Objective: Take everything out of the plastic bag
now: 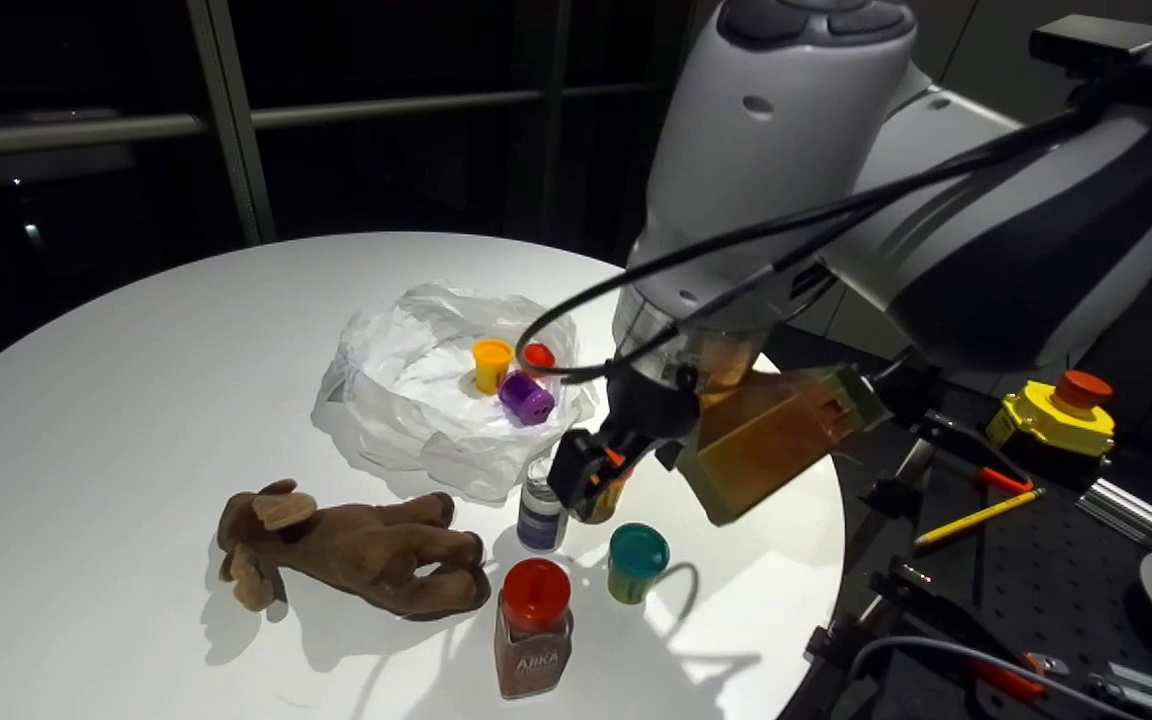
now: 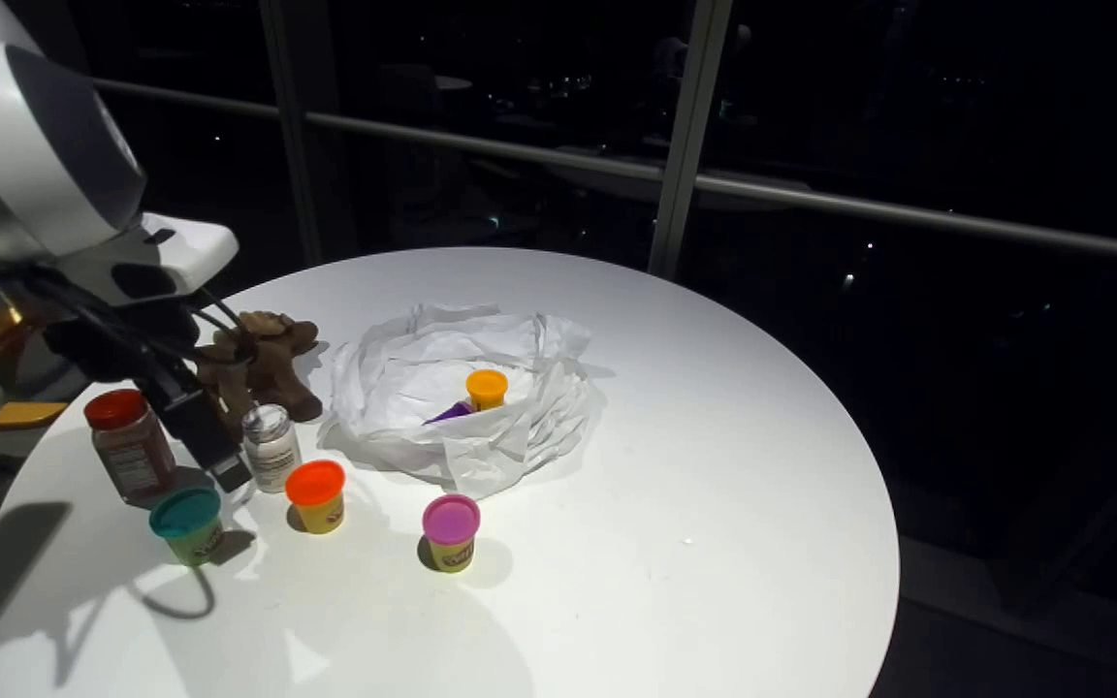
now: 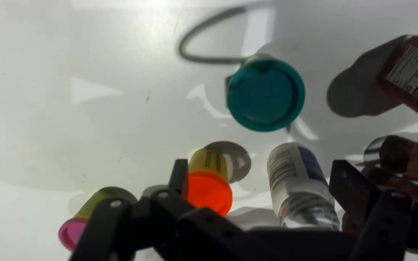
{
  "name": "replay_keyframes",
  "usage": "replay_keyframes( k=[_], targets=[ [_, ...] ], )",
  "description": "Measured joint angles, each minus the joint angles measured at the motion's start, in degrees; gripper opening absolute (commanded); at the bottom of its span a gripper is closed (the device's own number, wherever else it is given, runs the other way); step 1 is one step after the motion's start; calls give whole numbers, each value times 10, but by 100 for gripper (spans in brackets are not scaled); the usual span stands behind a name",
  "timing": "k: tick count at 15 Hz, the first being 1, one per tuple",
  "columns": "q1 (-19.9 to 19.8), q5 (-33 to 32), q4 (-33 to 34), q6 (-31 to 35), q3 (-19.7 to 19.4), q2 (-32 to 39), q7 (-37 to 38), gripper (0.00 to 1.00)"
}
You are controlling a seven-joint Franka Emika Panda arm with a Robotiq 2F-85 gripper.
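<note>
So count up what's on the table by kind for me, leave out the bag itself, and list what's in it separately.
Tubs outside: 3, teal tub, orange tub, pink tub
Jar: 1
Bottle: 1
Plush toy: 1
Yellow tub in the bag: 1
Other bagged items, kind unclear: 2, purple item, red item
Total: 9 in view; more may be hidden.

1. We take this for a robotics lab: a Franka Panda arm (image 1: 766, 150) carries the gripper (image 3: 261, 177) above a round white table (image 2: 694, 465).
2. Behind the gripper, past the table's edge, we see a black, dotted surface (image 1: 1046, 580) with an emergency-stop button (image 1: 1079, 392), clamps (image 1: 946, 615), ribbed metal profiles (image 1: 1136, 513) and a pencil (image 1: 980, 517).
3. Across the table from the gripper, we see framed windows (image 2: 539, 107), dark, with small lights (image 2: 494, 222).
</note>
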Motion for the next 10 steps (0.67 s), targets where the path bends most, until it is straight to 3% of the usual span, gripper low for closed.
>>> replay_keyframes(
  k=[5, 10],
  targets=[
    [-68, 76, 11, -36, 2, -61, -114, 100],
    [-146, 186, 77, -36, 30, -41, -293, 100]
  ],
)
